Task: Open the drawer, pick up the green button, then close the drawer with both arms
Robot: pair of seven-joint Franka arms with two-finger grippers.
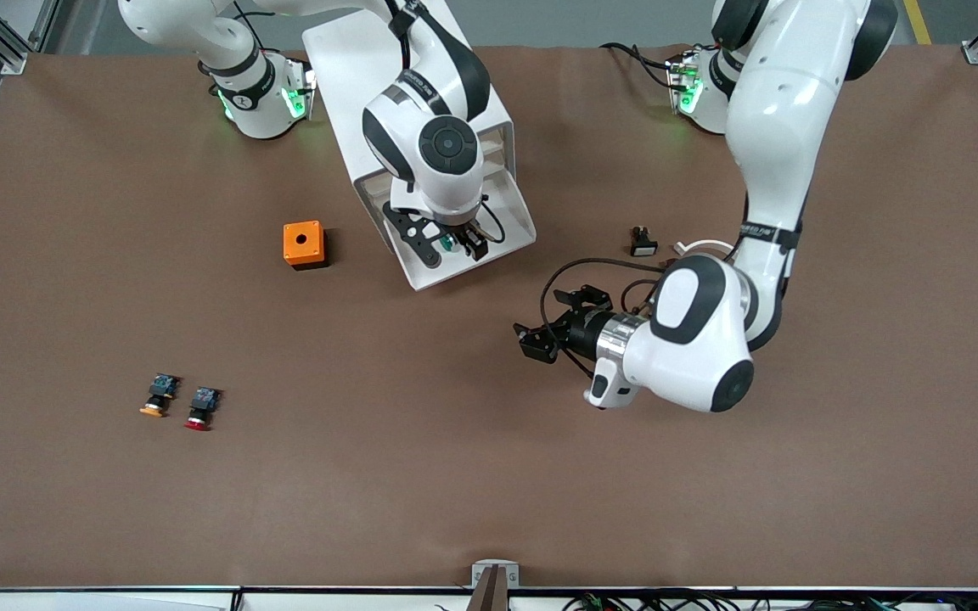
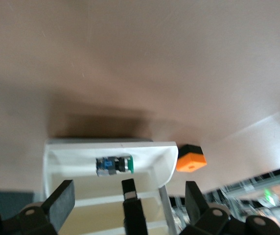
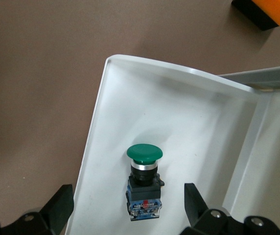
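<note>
The lowest drawer (image 1: 497, 255) of the white cabinet (image 1: 353, 68) stands pulled out toward the front camera. The green-capped button (image 1: 448, 243) lies on its side on the drawer floor (image 3: 179, 107). My right gripper (image 1: 458, 243) hangs over the drawer, open, its two fingers on either side of the button (image 3: 144, 181) without touching it. My left gripper (image 1: 540, 331) is well above the table in front of the drawer, open and holding nothing. In the left wrist view the drawer (image 2: 57, 152) and the button (image 2: 114, 165) show past the open left gripper (image 2: 129, 201).
An orange box (image 1: 303, 244) sits beside the cabinet toward the right arm's end. An orange-capped button (image 1: 158, 396) and a red-capped button (image 1: 201, 409) lie nearer the front camera. A small black part (image 1: 643, 243) lies near the left arm.
</note>
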